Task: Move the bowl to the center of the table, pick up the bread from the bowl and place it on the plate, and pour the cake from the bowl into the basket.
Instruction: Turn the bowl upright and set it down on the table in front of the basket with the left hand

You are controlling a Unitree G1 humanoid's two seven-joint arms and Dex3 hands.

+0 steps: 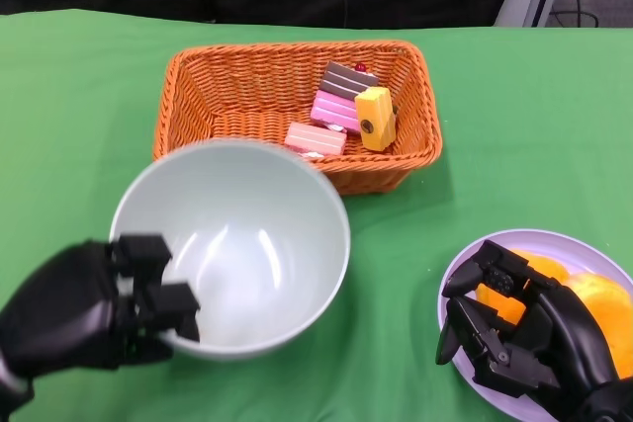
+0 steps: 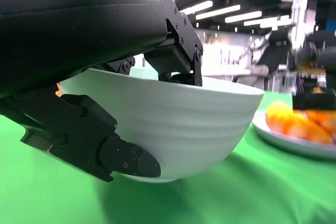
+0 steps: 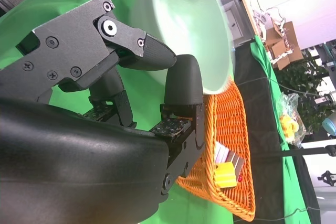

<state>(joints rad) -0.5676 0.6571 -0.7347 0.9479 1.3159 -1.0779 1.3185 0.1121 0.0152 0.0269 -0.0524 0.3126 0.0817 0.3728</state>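
1. I see my left hand [image 1: 99, 308] gripping the bowl [image 1: 237, 244] by its near rim, fingers inside, thumb under the outer wall.
2. The bowl is empty and sits just in front of the basket [image 1: 193, 96].
3. Cake [image 1: 341, 106] pieces lie in the basket's right half.
4. My right hand [image 1: 514, 333] rests over the plate [image 1: 465, 269], fingers closed, holding nothing; bread [image 1: 603, 308] lies on the plate beside it.
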